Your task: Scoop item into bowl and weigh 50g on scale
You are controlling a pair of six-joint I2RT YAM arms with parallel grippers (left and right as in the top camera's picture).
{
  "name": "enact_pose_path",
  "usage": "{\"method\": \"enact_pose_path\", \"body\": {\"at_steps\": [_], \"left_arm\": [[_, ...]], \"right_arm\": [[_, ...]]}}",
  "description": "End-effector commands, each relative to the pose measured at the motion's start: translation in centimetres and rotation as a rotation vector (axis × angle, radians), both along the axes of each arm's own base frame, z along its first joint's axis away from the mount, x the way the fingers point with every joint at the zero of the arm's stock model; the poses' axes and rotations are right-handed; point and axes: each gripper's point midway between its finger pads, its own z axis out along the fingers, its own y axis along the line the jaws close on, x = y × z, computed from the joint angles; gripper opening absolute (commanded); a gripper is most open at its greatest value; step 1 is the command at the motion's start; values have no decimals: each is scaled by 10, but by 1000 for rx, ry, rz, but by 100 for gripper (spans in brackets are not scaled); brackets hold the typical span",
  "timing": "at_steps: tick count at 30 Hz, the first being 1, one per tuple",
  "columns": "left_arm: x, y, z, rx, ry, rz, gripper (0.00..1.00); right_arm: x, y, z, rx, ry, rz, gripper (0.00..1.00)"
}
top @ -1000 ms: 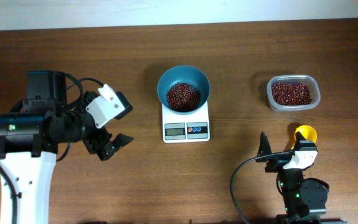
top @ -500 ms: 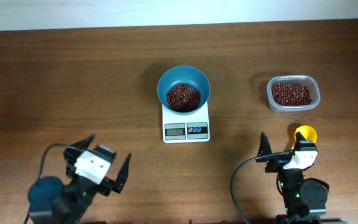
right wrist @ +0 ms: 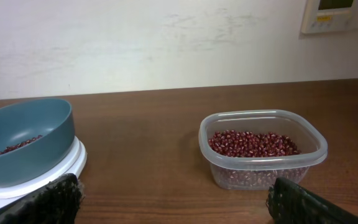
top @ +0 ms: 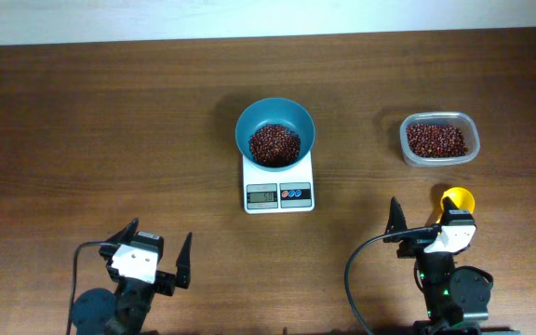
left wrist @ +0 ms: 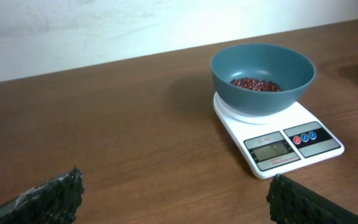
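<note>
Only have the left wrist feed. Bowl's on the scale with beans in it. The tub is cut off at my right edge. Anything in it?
Observer: Yes. The clear tub has no lid on and holds a layer of beans.
Operator: Right gripper holding anything?
Observer: No. The right gripper is open and empty, facing the tub.
Operator: Where's the scoop?
Observer: Overhead shows a yellow round object, likely the scoop, lying between the tub and that gripper.

You're at a lab-style test bench: a wooden surface (top: 110, 93) against a plain white wall (right wrist: 166, 43) with a control panel (right wrist: 337, 14).
</note>
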Motion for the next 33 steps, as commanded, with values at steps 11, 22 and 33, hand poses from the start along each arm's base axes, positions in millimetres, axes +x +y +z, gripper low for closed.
{"method": "enact_pose_path", "body": {"at_steps": [11, 22, 33], "left_arm": [[20, 13, -37, 95, -33, 44, 99], [23, 24, -37, 178, -51, 87, 99], [37, 38, -18, 50, -196, 205, 99]], "right_arm": [[0, 3, -2, 1, 2, 15, 99], [0, 3, -2, 1, 2, 15, 99], [0, 3, -2, 1, 2, 15, 99]]}}
